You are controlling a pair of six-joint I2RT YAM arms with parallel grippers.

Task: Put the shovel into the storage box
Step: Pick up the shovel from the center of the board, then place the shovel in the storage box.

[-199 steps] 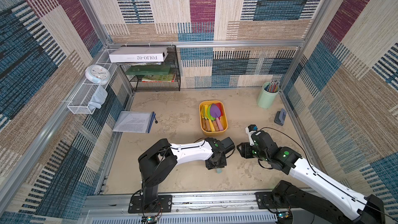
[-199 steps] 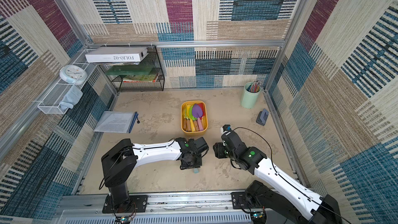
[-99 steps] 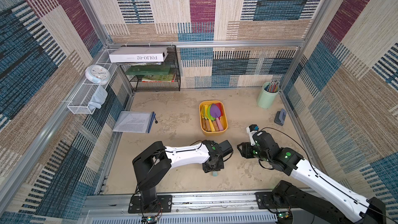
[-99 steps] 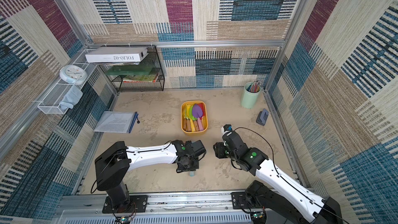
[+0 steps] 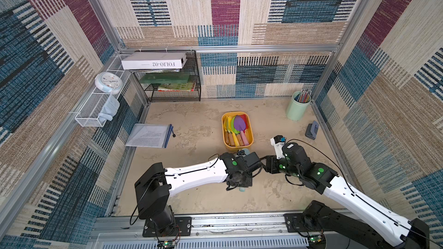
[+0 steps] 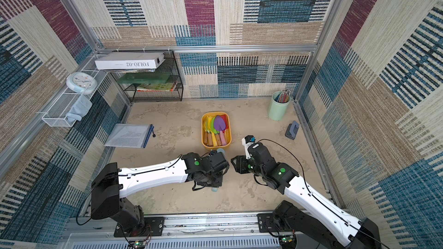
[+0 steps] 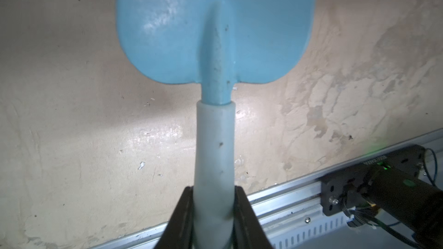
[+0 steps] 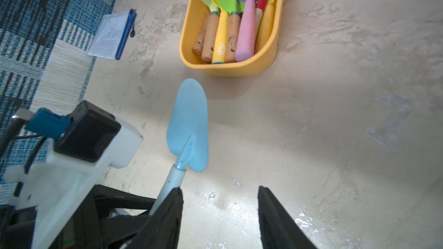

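My left gripper is shut on the pale handle of a light blue shovel, whose blade reaches out ahead over the sandy floor. In the right wrist view the shovel's blade points at the near end of the yellow-orange storage box and stops short of it. From above, the left wrist hides most of the shovel; only its blade tip and handle end show. The storage box holds several coloured shovels. Just right of the shovel, my right gripper is open and empty.
A mint-green pencil cup stands at the back right, with a small grey-blue object near the right wall. A document pouch lies at the left. A black wire shelf and a white mesh basket line the back left.
The left arm's elbow has swung to the left and its wrist has shifted slightly, still holding the shovel's handle. The right arm has moved slightly.
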